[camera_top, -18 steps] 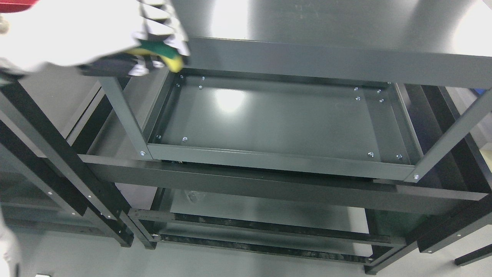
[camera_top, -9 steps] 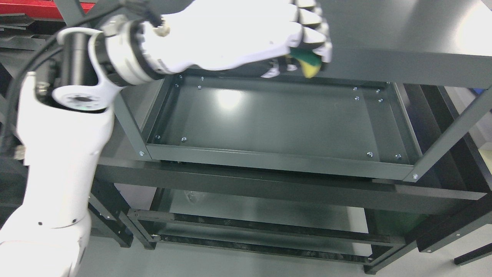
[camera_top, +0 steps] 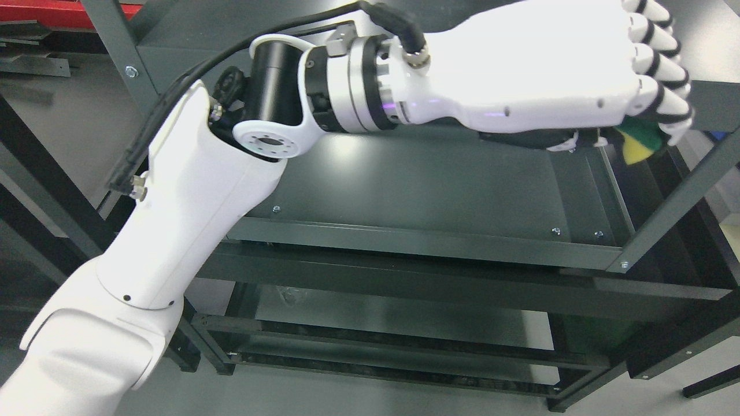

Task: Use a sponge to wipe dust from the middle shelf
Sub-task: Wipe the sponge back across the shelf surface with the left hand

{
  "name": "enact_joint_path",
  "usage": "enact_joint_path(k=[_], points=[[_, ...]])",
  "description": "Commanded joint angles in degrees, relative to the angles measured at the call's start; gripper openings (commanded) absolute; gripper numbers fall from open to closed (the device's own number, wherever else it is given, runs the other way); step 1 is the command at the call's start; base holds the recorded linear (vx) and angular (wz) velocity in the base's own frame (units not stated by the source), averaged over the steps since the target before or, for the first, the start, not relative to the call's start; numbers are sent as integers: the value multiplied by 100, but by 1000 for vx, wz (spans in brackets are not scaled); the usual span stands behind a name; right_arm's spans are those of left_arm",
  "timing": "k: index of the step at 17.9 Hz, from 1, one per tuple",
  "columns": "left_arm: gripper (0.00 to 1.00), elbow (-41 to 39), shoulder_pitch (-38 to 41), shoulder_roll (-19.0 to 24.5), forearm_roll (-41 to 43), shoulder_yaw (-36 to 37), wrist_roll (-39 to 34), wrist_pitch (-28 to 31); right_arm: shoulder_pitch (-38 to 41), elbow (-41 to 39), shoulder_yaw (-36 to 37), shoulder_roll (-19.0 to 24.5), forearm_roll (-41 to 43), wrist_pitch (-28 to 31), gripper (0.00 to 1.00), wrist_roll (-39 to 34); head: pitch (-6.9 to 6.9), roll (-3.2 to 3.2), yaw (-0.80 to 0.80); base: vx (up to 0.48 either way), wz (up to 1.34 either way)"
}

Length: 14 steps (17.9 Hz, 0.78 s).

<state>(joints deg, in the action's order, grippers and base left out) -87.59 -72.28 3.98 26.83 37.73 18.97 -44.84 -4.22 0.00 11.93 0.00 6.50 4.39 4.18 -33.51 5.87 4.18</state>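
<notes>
Dark grey metal shelving unit [camera_top: 428, 245], seen from above at an angle. Angle-iron posts at the corners; one post [camera_top: 673, 211] slants up at right front, another [camera_top: 113, 49] stands at upper left. The middle shelf [camera_top: 416, 190] is a shallow tray with a raised lip, its panel glossy, catching a pale glare near the left-centre. Small silver bolts [camera_top: 556, 231] dot the corners. Below it, a lower shelf [camera_top: 399, 318] of the same make, partly shadowed, with dark rails along its front. Floor [camera_top: 52, 121] around the unit is grey and smooth; a strip of red [camera_top: 34, 7] shows at the top left edge, with dark flat bars just under it.

Left arm [camera_top: 173, 231], white shell, comes in from the lower left, bends at a black and silver wrist joint [camera_top: 324, 86] with a black cable running along it. Left hand [camera_top: 555, 75] reaches across to the right end of the shelving, knuckles up.

Sponge [camera_top: 640, 144]: yellow body with a green scouring layer, only a corner showing beneath the hand. Fingers [camera_top: 665, 98] are curled down over it, gripping it. It is held in the air in front of the right end of the shelving, moving.
</notes>
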Motion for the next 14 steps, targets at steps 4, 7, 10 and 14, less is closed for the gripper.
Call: enact_joint_path(k=[4,7,10,14], points=[[1,857,-94,-298,586,1886,-113,-16,0,-100,2,-100,0,0,100,3,0,0,0,0,0],[1,840,371,-298,586,1949,-113,-16,0,-100,2,-100,0,0,100,3,0,0,0,0,0],[1,805,1405,-298,577,1853,-104,-16,0,-100,2,-100,0,0,100,3,0,0,0,0,0],[1,725,3479,-298,438,487,-392,-16,0,-100,-7,-100,0,0,100,3,0,0,0,0,0]])
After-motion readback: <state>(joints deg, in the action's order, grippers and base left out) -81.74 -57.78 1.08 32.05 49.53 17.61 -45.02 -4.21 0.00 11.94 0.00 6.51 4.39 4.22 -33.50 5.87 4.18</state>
